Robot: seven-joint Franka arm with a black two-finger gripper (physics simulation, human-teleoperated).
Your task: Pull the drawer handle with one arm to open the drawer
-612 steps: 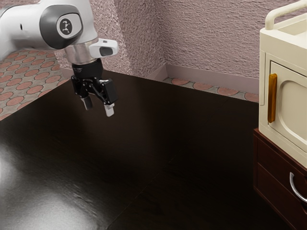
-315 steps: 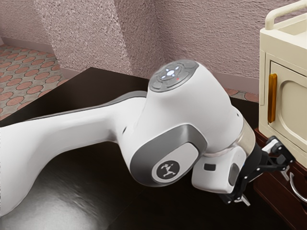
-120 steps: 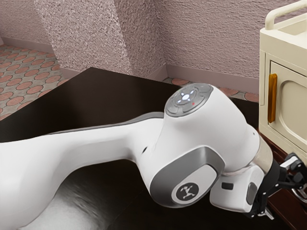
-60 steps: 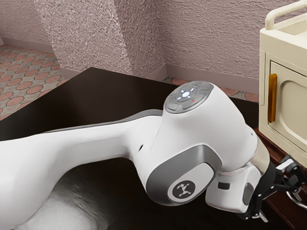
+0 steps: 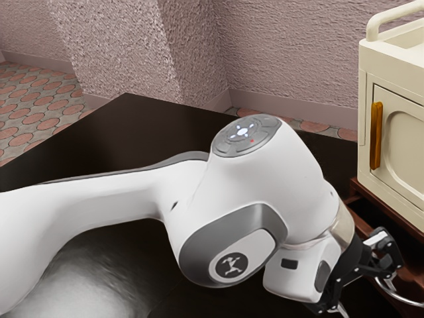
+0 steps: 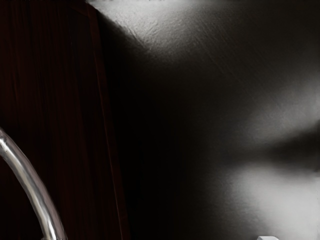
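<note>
My gripper (image 5: 371,283), its fingers spread wide, is beside the dark brown cabinet at the exterior view's lower right. The curved silver handle (image 5: 396,295) is close to the farther finger; contact cannot be made out. The top drawer (image 5: 371,223) stands partly pulled out, with a dark gap under the cabinet's top. In the wrist view the silver handle (image 6: 33,187) curves in front of dark red wood (image 6: 47,100), and a pale fingertip (image 6: 268,238) is at the edge. The hand hides part of the drawer front.
A cream cabinet (image 5: 397,73) with an orange handle (image 5: 376,136) rests on the brown one (image 5: 354,189). The glossy black table (image 5: 159,126) spreads under the arm, with a textured pink wall (image 5: 285,53) behind.
The hand first came across to the cabinet. Over the last second it has drawn back toward the exterior view's left, and the top drawer and its handle have slid outward.
</note>
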